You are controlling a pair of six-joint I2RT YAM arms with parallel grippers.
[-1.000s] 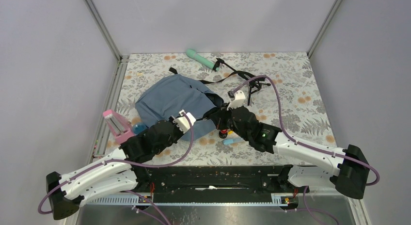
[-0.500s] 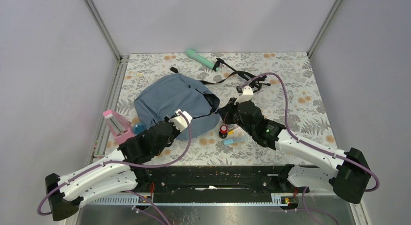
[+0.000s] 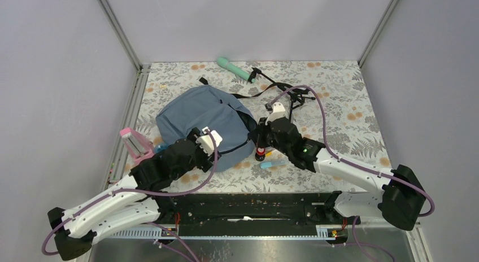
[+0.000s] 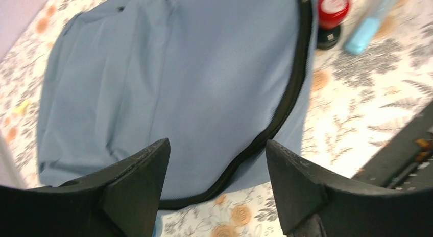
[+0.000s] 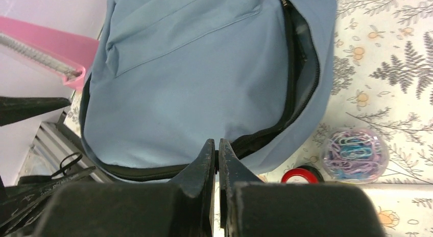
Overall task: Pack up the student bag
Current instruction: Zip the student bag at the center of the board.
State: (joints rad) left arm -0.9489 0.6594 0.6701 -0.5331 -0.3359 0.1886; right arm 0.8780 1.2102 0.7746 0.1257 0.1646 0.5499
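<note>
Floral surface [image 3: 350, 115] holds the student bag [image 3: 192, 112] left of centre, zipper [image 5: 291, 84] partly undone. Left gripper [image 4: 217, 145] jaws stand wide apart over the bag, gripping nothing. Right gripper [image 5: 215, 145] jaws pressed together at its zipper edge.

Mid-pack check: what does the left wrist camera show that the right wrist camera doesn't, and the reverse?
Only the left wrist view: a light blue tube-like item lying past the student bag, and the left hand, open above the fabric.
Only the right wrist view: a pink object at the student bag's far side, a clear tub of paper clips, and the right hand, shut at the bag's edge.
Both: the student bag with its dark zipper, the red-capped item and the floral table cover.
</note>
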